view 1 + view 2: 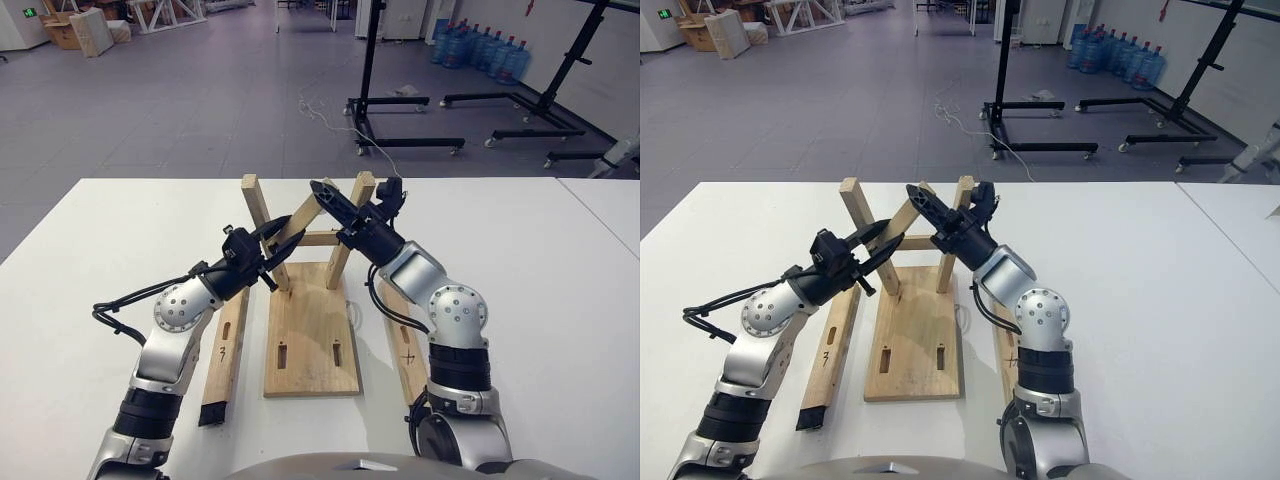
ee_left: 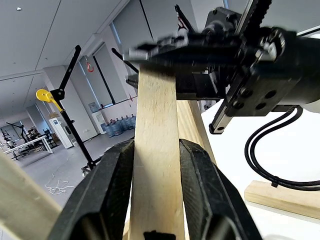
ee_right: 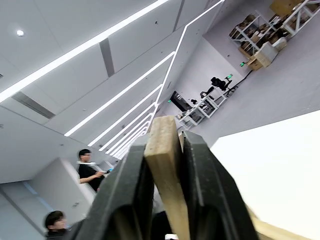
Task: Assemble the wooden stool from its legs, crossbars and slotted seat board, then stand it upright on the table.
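Note:
The slotted seat board (image 1: 310,340) lies flat on the white table (image 1: 520,260). Two legs (image 1: 257,215) (image 1: 352,225) rise from its far end, leaning apart, with a crossbar (image 1: 318,238) between them. A slanted wooden bar (image 1: 305,215) runs in front of them, and both grippers hold it. My left gripper (image 1: 283,238) is shut on its lower part; the wood (image 2: 155,150) sits between the black fingers (image 2: 107,190). My right gripper (image 1: 328,198) is shut on its upper end (image 3: 165,150). Two more legs (image 1: 225,355) (image 1: 405,350) lie flat on either side of the board.
Beyond the table's far edge, black wheeled stands (image 1: 400,110) and a white cable (image 1: 330,120) are on the floor, with water bottles (image 1: 480,45) farther back. A second table (image 1: 610,210) adjoins on the right. Bare tabletop lies on both sides.

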Tool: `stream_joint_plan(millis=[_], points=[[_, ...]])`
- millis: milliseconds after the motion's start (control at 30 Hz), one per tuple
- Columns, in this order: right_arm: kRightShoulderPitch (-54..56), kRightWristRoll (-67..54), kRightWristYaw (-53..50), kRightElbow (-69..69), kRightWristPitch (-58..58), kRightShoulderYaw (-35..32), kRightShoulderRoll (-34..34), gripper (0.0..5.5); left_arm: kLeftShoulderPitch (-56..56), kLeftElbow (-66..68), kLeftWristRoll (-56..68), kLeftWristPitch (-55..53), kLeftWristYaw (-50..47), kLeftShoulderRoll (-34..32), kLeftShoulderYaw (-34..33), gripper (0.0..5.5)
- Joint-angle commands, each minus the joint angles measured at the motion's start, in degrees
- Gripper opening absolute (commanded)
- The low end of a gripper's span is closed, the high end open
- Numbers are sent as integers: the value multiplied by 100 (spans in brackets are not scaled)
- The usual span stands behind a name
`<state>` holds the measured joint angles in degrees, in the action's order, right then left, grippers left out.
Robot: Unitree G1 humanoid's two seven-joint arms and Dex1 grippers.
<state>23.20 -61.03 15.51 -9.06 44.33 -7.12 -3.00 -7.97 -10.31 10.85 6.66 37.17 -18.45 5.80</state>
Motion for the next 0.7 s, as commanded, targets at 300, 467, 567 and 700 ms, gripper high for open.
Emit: stream_joint_plan(millis=[300,467,567,700], points=[[194,103,163,-5,-154,11,-19,38,123,-82,499,-697,18,124,138,169],[96,-103,-5,-317,-33,-246,183,38,305,-99,486,-834,-111,162,192,242],[-234,-866,-290,-841,287,-725,579,38,606,-374,595,-853,-31,100,219,270],[-905,-1819,-1125,-1490,581,-1184,1194,38,1186,-919,748,-964,-389,181,-26,270]])
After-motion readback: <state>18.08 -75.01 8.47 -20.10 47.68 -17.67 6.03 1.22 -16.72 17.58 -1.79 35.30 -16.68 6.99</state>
